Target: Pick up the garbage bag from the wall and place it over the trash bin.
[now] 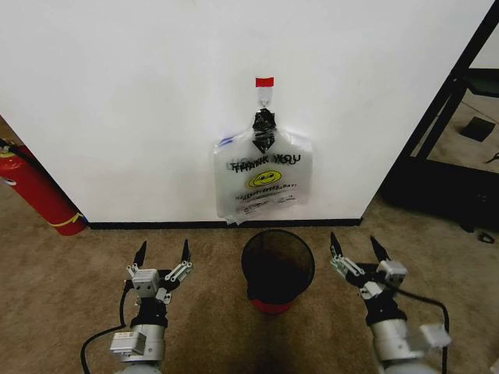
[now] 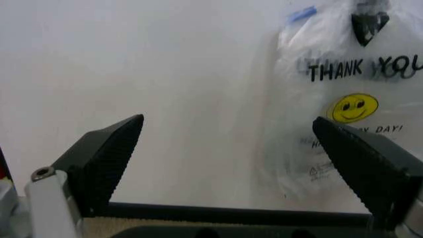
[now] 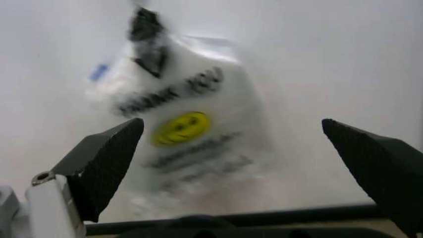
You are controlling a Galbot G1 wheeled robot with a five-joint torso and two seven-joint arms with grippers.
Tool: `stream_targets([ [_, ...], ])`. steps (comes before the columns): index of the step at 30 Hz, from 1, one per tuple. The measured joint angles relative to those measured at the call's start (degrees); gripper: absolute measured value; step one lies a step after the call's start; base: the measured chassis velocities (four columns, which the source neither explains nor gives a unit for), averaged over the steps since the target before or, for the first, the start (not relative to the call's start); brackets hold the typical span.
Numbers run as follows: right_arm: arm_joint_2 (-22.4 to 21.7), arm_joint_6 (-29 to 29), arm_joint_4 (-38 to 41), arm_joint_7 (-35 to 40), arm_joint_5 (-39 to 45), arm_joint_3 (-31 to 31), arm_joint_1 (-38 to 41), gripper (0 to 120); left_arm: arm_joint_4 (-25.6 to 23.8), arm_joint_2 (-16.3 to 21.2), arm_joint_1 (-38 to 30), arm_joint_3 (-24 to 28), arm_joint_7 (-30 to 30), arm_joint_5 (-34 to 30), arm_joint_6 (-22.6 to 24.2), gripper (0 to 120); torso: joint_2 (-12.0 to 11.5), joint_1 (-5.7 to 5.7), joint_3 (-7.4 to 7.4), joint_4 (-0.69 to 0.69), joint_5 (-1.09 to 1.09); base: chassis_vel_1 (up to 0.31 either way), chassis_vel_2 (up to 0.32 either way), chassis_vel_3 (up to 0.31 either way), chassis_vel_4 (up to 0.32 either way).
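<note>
The garbage bag (image 1: 263, 181), translucent white with black THANK YOU lettering and a yellow smiley, hangs on the white wall (image 1: 140, 101) from a hook under a red tape strip (image 1: 265, 82), gathered by a black tie. It also faces both wrist cameras as the bag (image 2: 350, 104) and the bag (image 3: 188, 134). The trash bin (image 1: 277, 269), black mesh with a red base, stands on the carpet just below it. My left gripper (image 1: 163, 253) is open, low and left of the bin. My right gripper (image 1: 355, 248) is open, low and right of the bin. Both hold nothing.
A red fire extinguisher (image 1: 35, 191) leans at the wall's foot on the far left. A black baseboard (image 1: 156, 225) runs along the wall. A black metal frame (image 1: 448, 93) stands at the right, past the wall's corner. Brown carpet (image 1: 62, 296) lies around the bin.
</note>
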Motion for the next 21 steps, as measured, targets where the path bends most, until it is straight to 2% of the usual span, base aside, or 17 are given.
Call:
stream_targets([
  [3, -2.8, -2.1, -1.9, -3.1, 4.2, 0.4, 3.8, 100, 0.0, -0.1, 0.0, -0.1, 0.0, 0.0, 0.1, 100, 0.0, 0.0, 0.0, 0.02, 0.01, 0.0, 0.0, 0.0, 0.0],
  [5, -5.7, -5.4, -4.3, -6.0, 10.1, 0.1, 9.5, 100, -0.1, -0.3, 0.1, -0.3, 0.0, 0.2, 0.2, 100, 0.0, 0.0, 0.0, 0.02, 0.0, 0.0, 0.0, 0.0, 0.0],
  [9, -8.1, -9.8, -9.0, -6.9, 18.9, -2.0, 19.7, 100, -0.1, -0.2, 0.2, -0.4, 0.0, 1.0, 0.2, 100, 0.0, 0.0, 0.01, 0.02, 0.01, 0.0, 0.0, 0.0, 0.0],
  [10, -8.1, -9.8, -9.0, -6.9, 18.9, -2.0, 19.7, 100, -0.1, -0.2, 0.2, -0.4, 0.0, 1.0, 0.2, 100, 0.0, 0.0, 0.01, 0.02, 0.01, 0.0, 0.0, 0.0, 0.0],
  [12, -9.2, -11.2, -13.2, -7.0, 23.9, -4.1, 27.3, 100, -0.6, -0.4, 0.6, -0.6, 0.0, 1.3, 0.3, 100, 0.0, 0.0, 0.01, 0.03, 0.01, 0.0, 0.0, 0.0, 0.0],
  [16, -9.8, -11.8, -19.6, -7.2, 26.4, -8.0, 35.7, 100, -0.8, -1.1, 1.3, -0.9, 0.0, 1.7, 0.4, 100, 0.0, 0.0, 0.01, 0.02, 0.0, 0.0, 0.0, 0.0, 0.0],
  [21, -8.9, -12.3, -24.7, -7.2, 27.2, -13.0, 42.3, 100, -0.8, -2.0, 1.8, -0.8, 0.0, 2.1, 0.3, 100, 0.0, 0.0, 0.01, 0.01, -0.01, 0.0, 0.0, 0.0, 0.0],
])
